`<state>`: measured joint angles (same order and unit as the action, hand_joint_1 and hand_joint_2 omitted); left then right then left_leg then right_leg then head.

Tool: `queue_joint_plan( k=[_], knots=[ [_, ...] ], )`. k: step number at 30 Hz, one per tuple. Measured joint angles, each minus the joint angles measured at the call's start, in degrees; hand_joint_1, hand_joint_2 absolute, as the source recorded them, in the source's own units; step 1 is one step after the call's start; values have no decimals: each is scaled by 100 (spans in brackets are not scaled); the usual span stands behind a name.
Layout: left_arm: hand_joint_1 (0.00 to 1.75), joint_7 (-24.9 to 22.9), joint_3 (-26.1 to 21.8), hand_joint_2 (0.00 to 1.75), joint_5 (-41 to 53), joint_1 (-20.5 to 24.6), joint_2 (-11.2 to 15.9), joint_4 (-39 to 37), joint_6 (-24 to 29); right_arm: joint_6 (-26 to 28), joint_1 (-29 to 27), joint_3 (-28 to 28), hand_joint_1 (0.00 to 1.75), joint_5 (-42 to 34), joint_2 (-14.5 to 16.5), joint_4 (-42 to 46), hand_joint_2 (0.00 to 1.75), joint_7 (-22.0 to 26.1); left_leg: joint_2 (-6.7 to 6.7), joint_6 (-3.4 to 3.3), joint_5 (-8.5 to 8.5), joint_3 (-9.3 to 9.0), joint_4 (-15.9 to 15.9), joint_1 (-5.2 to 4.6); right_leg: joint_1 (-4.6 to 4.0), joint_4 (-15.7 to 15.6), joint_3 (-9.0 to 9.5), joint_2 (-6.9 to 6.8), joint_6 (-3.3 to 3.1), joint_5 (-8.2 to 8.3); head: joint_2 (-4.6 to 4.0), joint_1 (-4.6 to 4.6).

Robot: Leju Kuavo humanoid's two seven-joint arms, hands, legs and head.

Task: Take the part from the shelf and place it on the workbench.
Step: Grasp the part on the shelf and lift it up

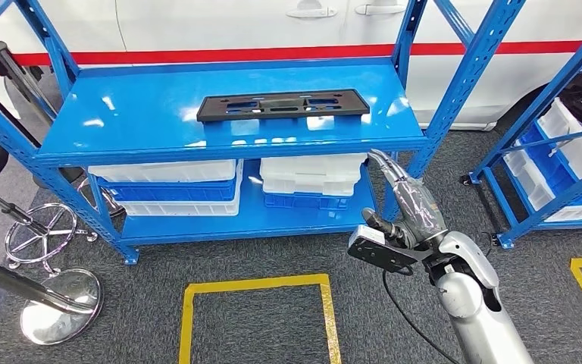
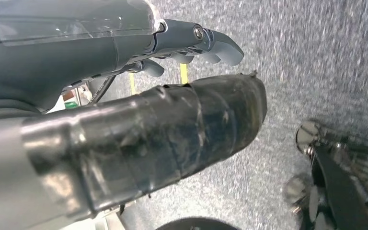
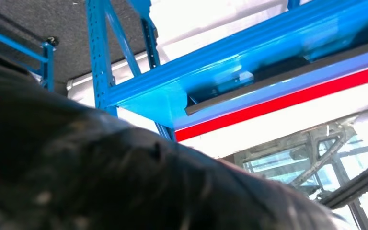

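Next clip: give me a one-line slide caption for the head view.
Right hand raised toward the blue shelf, where the black part lies flat on the top level.

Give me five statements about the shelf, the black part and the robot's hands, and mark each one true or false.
1. The black part lies flat on the top level of the blue shelf. True.
2. The right hand is holding the black part. False: it is in front of the shelf, below the top level, apart from the part.
3. White and blue bins are stacked on the lower level. True.
4. The black part stands upright against a shelf post. False: it lies flat near the middle of the top level.
5. The left hand holds the part. False: its fingers are over grey carpet with nothing in them.
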<state>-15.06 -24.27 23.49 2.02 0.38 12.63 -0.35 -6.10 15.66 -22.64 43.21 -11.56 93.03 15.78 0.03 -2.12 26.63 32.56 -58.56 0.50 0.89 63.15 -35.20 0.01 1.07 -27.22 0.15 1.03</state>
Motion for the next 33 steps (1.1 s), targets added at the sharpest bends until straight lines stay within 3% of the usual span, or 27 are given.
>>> queue_joint_plan(
  k=[2,5,7,10,11,12,13,14,16,18,20,22,24,26,27,28,29,31,33],
  knots=[
    [0,-2,-10,0,4,2,-1,0,0,-4,5,1,0,-12,0,8,0,1,-4,40,10,12,-16,-19,-27,-320,137,1,-44,57,0,2],
    [0,-16,-22,0,28,3,-1,0,-10,-35,6,2,0,-60,1,14,0,3,-4,111,5,17,2,-24,-31,-355,125,8,-121,83,0,3],
    [0,-35,-27,0,66,6,-1,0,-42,-83,24,-1,0,-122,2,27,0,16,-5,163,122,73,-136,-18,-1,-411,146,3,-200,115,0,4],
    [0,-57,-40,0,148,8,-3,0,-96,-131,64,-9,0,-206,2,40,0,43,-7,216,651,518,-1123,5,6,-441,151,-13,-260,136,0,7],
    [0,-61,-50,0,172,5,-3,0,-106,-143,68,-14,0,-229,2,40,0,49,-7,230,773,680,-1465,12,3,-440,148,-15,-260,136,0,6],
    [0,-64,-59,0,193,1,-3,0,-117,-154,70,-19,0,-249,2,40,0,54,-6,240,786,763,-1631,16,1,-438,148,-15,-260,135,0,7],
    [0,-67,-67,0,210,-2,-3,0,-127,-167,76,-24,0,-264,2,40,0,58,-5,243,680,737,-1566,21,2,-436,151,-12,-258,134,0,7],
    [0,-68,-74,0,229,-4,-3,0,-138,-183,91,-32,0,-281,2,40,0,63,-5,240,485,606,-1282,25,5,-431,159,-7,-251,129,0,7],
    [0,-69,-96,0,280,1,-2,0,-164,-213,164,-71,0,-327,2,40,0,72,-6,216,119,229,-462,22,-3,-402,162,4,-215,109,0,7],
    [0,-67,-126,0,339,13,-2,0,-191,-244,297,-120,0,-385,2,37,0,62,-14,177,4,49,-40,5,-19,-376,137,14,-157,106,0,4],
    [0,-75,-159,0,394,24,-2,0,-215,-295,461,-173,0,-436,11,27,0,27,-20,123,-6,50,-15,-11,-19,-386,123,21,-94,128,0,2],
    [0,-102,-192,0,440,34,-2,0,-246,-339,626,-231,0,-479,25,5,0,-21,-12,41,-48,37,33,-2,0,-284,86,18,-39,43,0,1],
    [0,-133,-219,0,472,38,-3,0,-268,-359,763,-278,0,-519,31,-22,0,-60,-6,-20,-81,32,69,11,12,221,-136,11,1,-266,0,-1],
    [0,-152,-251,0,484,36,-3,0,-274,-379,830,-325,0,-536,32,-51,0,-75,-9,-34,-84,46,63,2,8,966,-488,9,21,-595,0,-1],
    [0,-156,-268,0,486,35,-3,0,-274,-388,839,-349,0,-538,32,-68,0,-79,-14,-37,-82,49,57,-5,6,1188,-595,8,20,-637,0,0],
    [0,-157,-281,0,488,35,-3,0,-275,-396,846,-370,0,-538,33,-85,0,-81,-19,-40,-79,48,50,-13,2,1205,-605,8,9,-570,0,-1],
    [0,-160,-291,0,492,36,-3,0,-275,-399,858,-385,0,-540,34,-97,0,-83,-26,-42,-75,43,43,-22,-5,988,-500,7,-16,-401,0,-1],
    [0,-168,-299,0,508,38,-18,0,-279,-397,900,-398,0,-550,36,-107,0,-83,-34,-37,-64,30,35,-43,-42,198,-108,4,-109,-19,0,2],
    [0,-178,-308,0,523,41,-43,0,-287,-391,935,-409,0,-562,43,-107,0,-83,-35,-8,-62,49,28,-53,-92,-325,122,-6,-185,131,0,1]
  ],
)
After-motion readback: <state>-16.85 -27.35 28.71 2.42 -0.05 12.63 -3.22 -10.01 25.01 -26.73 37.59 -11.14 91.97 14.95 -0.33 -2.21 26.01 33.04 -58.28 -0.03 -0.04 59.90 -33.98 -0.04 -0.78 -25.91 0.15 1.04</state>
